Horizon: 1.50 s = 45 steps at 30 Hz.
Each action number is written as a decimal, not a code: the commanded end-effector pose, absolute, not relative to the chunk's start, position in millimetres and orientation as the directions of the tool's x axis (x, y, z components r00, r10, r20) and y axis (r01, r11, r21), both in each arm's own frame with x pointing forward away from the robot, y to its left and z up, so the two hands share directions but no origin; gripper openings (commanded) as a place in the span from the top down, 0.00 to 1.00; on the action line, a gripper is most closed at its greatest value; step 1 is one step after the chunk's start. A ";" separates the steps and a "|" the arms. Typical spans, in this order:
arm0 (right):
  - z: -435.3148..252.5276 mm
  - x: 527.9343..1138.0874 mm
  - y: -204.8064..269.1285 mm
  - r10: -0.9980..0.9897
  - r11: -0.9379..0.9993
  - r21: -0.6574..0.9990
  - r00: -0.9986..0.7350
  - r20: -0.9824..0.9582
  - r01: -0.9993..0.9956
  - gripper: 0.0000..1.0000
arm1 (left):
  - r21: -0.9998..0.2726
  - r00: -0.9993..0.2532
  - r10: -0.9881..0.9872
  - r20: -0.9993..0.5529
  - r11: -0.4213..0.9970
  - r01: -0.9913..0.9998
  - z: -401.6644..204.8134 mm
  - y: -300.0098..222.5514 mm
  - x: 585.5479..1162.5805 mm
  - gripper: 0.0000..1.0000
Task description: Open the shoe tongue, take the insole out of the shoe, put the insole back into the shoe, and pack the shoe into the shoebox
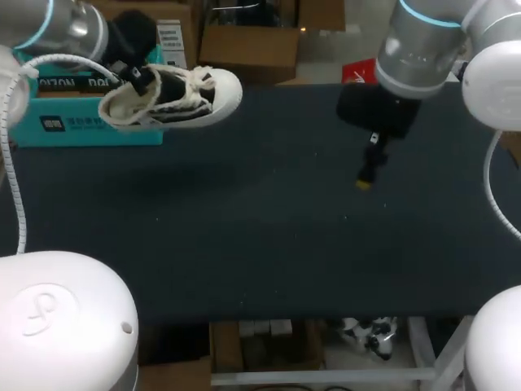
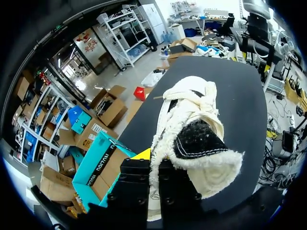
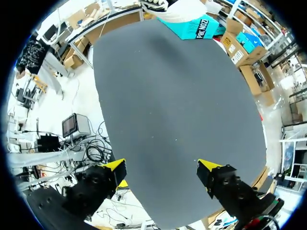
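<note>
Head view: the left end effector point(image 1: 134, 79) pinches the shoe point(image 1: 183, 98) at its heel, beside the shoebox point(image 1: 81, 122); only packing seems left. Its long axis follows the counter's point(image 1: 269, 228) far edge, toe rightward. Left wrist view: the toe points away from that end effector. Right wrist view: the right end effector point(image 3: 160, 167) is spread, empty.

L arm comes in from upper left; its hand point(image 2: 154, 166) has 2 fingers clamped on the shoe point(image 1: 187, 98). R arm comes in from upper right, hand point(image 1: 366, 173) pointing down over the table point(image 1: 244, 244), 2 yellow tips wide apart.
</note>
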State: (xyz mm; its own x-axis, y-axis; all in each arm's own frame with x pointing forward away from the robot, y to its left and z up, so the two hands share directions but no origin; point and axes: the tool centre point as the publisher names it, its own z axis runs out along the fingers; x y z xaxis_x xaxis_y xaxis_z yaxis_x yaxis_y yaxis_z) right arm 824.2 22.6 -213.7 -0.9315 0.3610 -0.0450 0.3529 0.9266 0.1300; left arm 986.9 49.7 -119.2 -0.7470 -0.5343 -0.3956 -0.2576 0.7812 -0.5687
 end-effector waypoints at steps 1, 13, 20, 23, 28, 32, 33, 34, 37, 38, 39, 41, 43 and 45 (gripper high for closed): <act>-209.9 818.4 16.3 0.167 0.978 0.149 -0.977 -0.131 0.147 0.00 | -0.581 -0.778 -0.496 -0.386 0.786 -0.212 -98.6 83.7 996.5 1.00; -209.9 818.4 16.3 0.167 0.978 0.149 -0.977 -0.131 0.147 0.00 | -0.582 -0.782 -0.446 -0.435 0.802 -0.134 -66.9 190.6 1047.3 1.00; -209.9 818.4 16.3 0.167 0.978 0.149 -0.977 -0.131 0.147 0.00 | -0.565 -0.751 -0.470 -0.464 0.810 -0.158 -63.8 249.3 1088.6 1.00; -209.9 818.4 16.3 0.167 0.978 0.149 -0.977 -0.131 0.147 0.00 | -0.569 -0.751 -0.484 -0.449 0.803 -0.178 -68.9 266.8 1107.1 1.00; -209.9 818.4 16.3 0.167 0.978 0.149 -0.977 -0.131 0.147 0.00 | -0.568 -0.763 -0.510 -0.396 0.789 -0.233 -98.1 296.3 1155.7 1.00; -209.9 818.4 16.3 0.167 0.978 0.149 -0.977 -0.131 0.147 0.00 | -0.554 -0.763 -0.533 -0.365 0.783 -0.282 -125.5 312.1 1186.6 1.00; -209.9 818.4 16.3 0.167 0.978 0.149 -0.977 -0.131 0.147 0.00 | -0.554 -0.764 -0.537 -0.358 0.781 -0.289 -130.5 315.7 1192.7 1.00; -209.9 818.4 16.3 0.167 0.978 0.149 -0.977 -0.131 0.147 0.00 | -0.559 -0.764 -0.544 -0.348 0.774 -0.296 -135.5 318.9 1199.5 1.00; -209.9 818.4 16.3 0.167 0.978 0.149 -0.977 -0.131 0.147 0.00 | -0.557 -0.766 -0.551 -0.332 0.769 -0.313 -149.1 324.6 1219.8 1.00; -209.9 818.4 16.3 0.167 0.978 0.149 -0.977 -0.131 0.147 0.00 | -0.554 -0.768 -0.552 -0.324 0.769 -0.319 -153.7 325.5 1225.5 1.00; -209.9 818.4 16.3 0.167 0.978 0.149 -0.977 -0.131 0.147 0.00 | -0.551 -0.773 -0.548 -0.320 0.771 -0.319 -158.6 326.0 1229.3 1.00; -209.9 818.4 16.3 0.167 0.978 0.149 -0.977 -0.131 0.147 0.00 | -0.540 -0.780 -0.542 -0.313 0.777 -0.324 -168.5 326.6 1238.6 1.00; -209.9 818.4 16.3 0.167 0.978 0.149 -0.977 -0.131 0.147 0.00 | -0.525 -0.787 -0.537 -0.304 0.784 -0.332 -179.8 327.5 1246.5 1.00; -209.9 818.4 16.3 0.167 0.978 0.149 -0.977 -0.131 0.147 0.00 | -0.518 -0.796 -0.532 -0.289 0.786 -0.337 -191.6 328.7 1251.8 1.00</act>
